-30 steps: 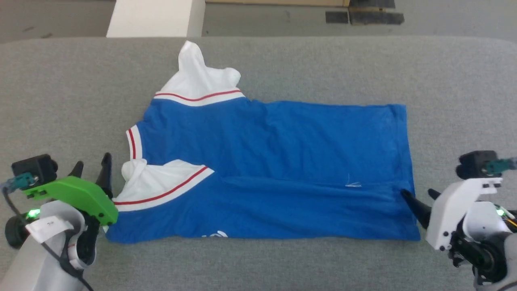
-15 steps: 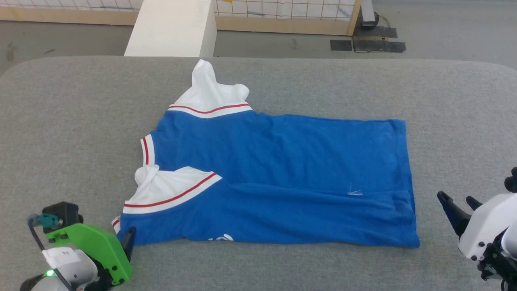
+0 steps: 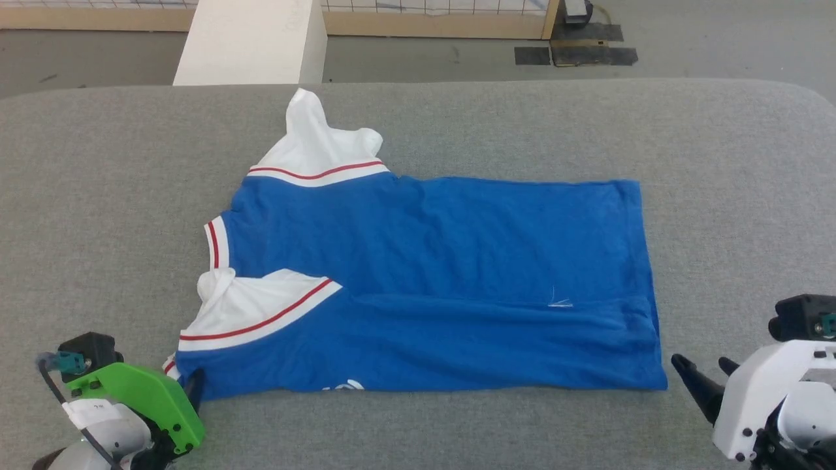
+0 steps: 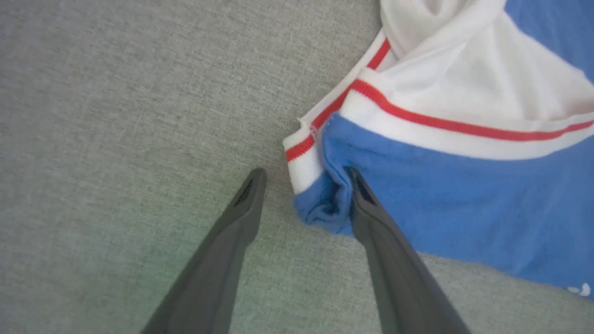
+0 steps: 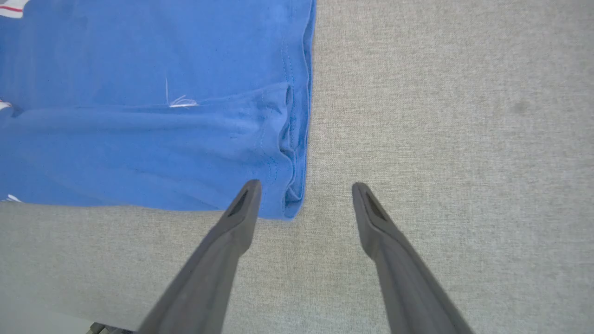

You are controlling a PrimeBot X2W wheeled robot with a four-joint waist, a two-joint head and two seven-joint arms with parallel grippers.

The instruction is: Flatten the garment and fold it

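The garment [image 3: 431, 261] is a bright blue T-shirt lying sideways on the grey table [image 3: 718, 163], white red-striped sleeves to the left, hem to the right, its near long edge folded over. My left gripper [image 3: 188, 386] sits at the near-left corner. In the left wrist view the left gripper [image 4: 305, 174] is open, and the bunched garment [image 4: 464, 208] corner lies between its fingers, the right finger pressing on blue cloth. My right gripper [image 3: 700, 361] stands open just off the near-right hem corner. In the right wrist view the right gripper [image 5: 305, 186] straddles the garment [image 5: 139, 139] hem corner.
A white block [image 3: 251, 42] stands beyond the table's far edge at the left. A wooden-framed grid fence [image 3: 444, 19] and dark floor mats [image 3: 575, 55] lie further back. Bare grey cloth surrounds the shirt on all sides.
The camera has shifted. My left gripper has dropped from beside the white sleeve to the near-left corner. My right gripper has drawn back off the hem to just outside the near-right corner.
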